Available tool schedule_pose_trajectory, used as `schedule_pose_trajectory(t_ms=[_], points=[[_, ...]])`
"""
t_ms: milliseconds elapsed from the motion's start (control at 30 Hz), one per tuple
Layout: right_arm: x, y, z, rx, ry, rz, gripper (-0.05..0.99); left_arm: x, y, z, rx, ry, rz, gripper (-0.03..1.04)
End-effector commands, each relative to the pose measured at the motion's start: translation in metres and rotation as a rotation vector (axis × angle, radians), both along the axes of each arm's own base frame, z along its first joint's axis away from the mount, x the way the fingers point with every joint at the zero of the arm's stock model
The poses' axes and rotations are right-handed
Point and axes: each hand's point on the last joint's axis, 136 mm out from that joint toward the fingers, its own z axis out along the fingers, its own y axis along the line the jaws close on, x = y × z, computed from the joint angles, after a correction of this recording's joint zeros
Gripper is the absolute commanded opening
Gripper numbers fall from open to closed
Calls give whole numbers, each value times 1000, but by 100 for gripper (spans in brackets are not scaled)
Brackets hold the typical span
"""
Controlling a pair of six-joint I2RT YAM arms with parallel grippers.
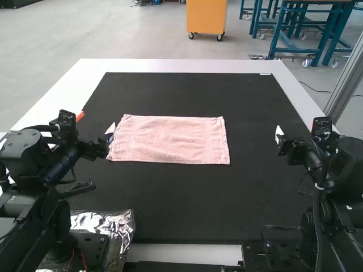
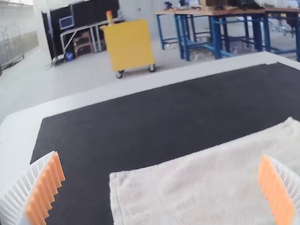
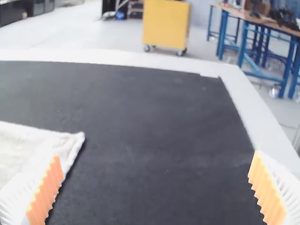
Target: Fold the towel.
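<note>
Towel (image 1: 170, 140): flat, likely for folding
Left gripper (image 1: 110, 131): at its left, jaws apart
Right gripper (image 3: 157, 190): rightward, jaws apart

Pale pink is shown by the rectangular fabric towel (image 1: 170, 139). The flat rectangular mat (image 1: 187, 198) is coloured plain black, its surrounding flat tabletop (image 1: 181, 66) white. On the left gripper (image 1: 96, 122) and right gripper (image 1: 296, 127), white ribbed fingers (image 2: 18, 199) are faced with orange ridged pads (image 2: 45, 190). The crinkled foil sheet (image 1: 105, 220) is coloured silver.
</note>
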Motion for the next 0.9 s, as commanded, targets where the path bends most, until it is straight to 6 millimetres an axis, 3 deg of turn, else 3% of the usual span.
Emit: schedule_pose_trajectory(t_ms=[0, 67, 133, 300, 500, 600, 700, 767, 867], points=[[-1, -3, 17, -79, -85, -18, 91, 0, 5, 8, 60, -51, 33, 96], [-2, 6, 20, -273, -118, 21, 91, 0, 8, 15, 67, -83, 54, 96], [-2, 8, 23, -350, -141, 29, 91, -1, 11, 26, 81, -130, 76, 96], [-7, 3, 54, -249, -250, -6, 91, -7, 32, 60, 44, -261, 197, 96], [-9, -7, 125, -63, -289, -30, 91, -16, 35, 122, 17, -317, 215, 95], [17, -13, 147, 77, -194, -24, 91, 6, 39, 139, -37, -216, 229, 96], [55, -14, 151, 163, -51, -1, 91, 47, 47, 145, -56, -75, 266, 96], [83, -14, 136, 216, 83, 6, 91, 77, 56, 133, -50, 53, 315, 96], [122, -5, 93, 258, 310, 36, 91, 115, 71, 96, -19, 258, 383, 96]])
